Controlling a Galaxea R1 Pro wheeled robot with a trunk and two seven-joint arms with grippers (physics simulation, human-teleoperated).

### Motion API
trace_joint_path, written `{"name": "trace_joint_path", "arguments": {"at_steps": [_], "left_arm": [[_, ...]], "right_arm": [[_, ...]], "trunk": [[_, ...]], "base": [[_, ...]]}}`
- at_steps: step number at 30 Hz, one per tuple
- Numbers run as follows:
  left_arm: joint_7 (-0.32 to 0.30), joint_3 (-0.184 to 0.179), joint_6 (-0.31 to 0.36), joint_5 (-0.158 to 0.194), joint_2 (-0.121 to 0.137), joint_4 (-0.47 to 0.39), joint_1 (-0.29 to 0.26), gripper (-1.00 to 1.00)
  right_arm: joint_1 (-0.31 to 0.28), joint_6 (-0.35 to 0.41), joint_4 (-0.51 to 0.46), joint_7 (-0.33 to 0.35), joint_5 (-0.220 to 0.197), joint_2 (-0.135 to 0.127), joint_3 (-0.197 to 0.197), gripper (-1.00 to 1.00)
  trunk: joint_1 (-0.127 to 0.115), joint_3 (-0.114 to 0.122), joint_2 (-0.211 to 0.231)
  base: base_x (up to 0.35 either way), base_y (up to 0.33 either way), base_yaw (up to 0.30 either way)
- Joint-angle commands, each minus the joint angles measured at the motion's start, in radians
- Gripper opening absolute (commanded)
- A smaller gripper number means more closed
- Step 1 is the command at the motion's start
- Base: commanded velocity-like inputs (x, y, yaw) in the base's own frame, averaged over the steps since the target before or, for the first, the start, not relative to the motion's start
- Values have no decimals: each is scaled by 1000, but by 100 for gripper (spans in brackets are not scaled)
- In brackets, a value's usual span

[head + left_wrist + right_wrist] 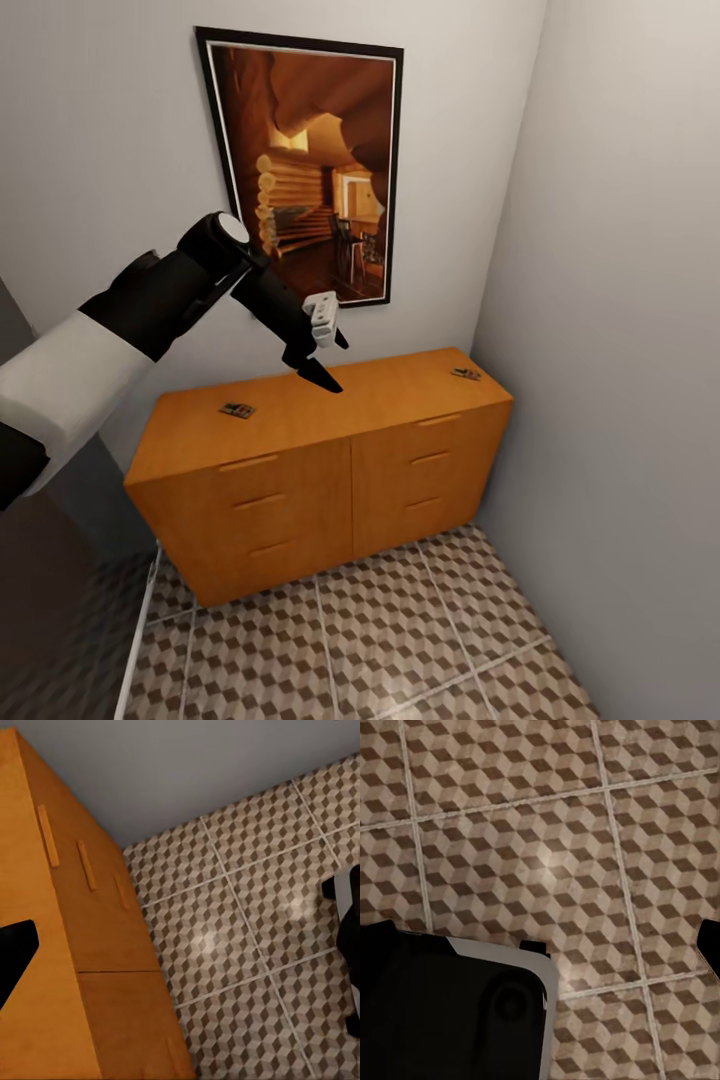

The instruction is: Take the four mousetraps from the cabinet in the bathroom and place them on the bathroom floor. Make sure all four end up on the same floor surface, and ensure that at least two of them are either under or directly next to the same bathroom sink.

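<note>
The bathroom floor (400,640), tiled in its brown, beige and white cube pattern, runs up to the foot of the cabinet (330,490), a low orange-wood chest pushed into the corner under a framed picture (310,165) of a log interior; all six drawer fronts sit flush, so nothing inside is on offer and the work is on the cabinet's top. Two mousetraps lie there, well apart: one mousetrap (238,409) toward the left end, the other mousetrap (465,374) near the right rear corner, both flat and untouched (the remaining two I cannot find here, nor a sink). The left arm reaches forward and down over the middle of the top, its left claw (325,362) hanging between the two traps, nearer the left one and touching neither. Its dark fingers look somewhat spread with nothing between them, likely readied for a pinch, and the left wrist view, looking past the cabinet's edge to the tiles, suggests it is not yet lined up on a trap. The right wrist view faces bare floor tiles; whether the right claw is spread or pressed together I cannot tell.
</note>
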Motion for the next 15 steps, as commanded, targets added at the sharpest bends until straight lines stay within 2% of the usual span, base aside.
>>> {"name": "trace_joint_path", "arguments": {"at_steps": [1, 15], "left_arm": [[-5, -1, 10, -5, 0, -1, -1, 100], [0, -4, 11, -5, -6, -1, -1, 100]], "right_arm": [[-1, -3, 1, 2, 10, 0, -7, 100], [-1, -4, 1, 2, 10, 0, -7, 100]], "trunk": [[1, -2, -2], [1, -2, -2]], "base": [[347, 0, 0], [348, 0, 0]]}}
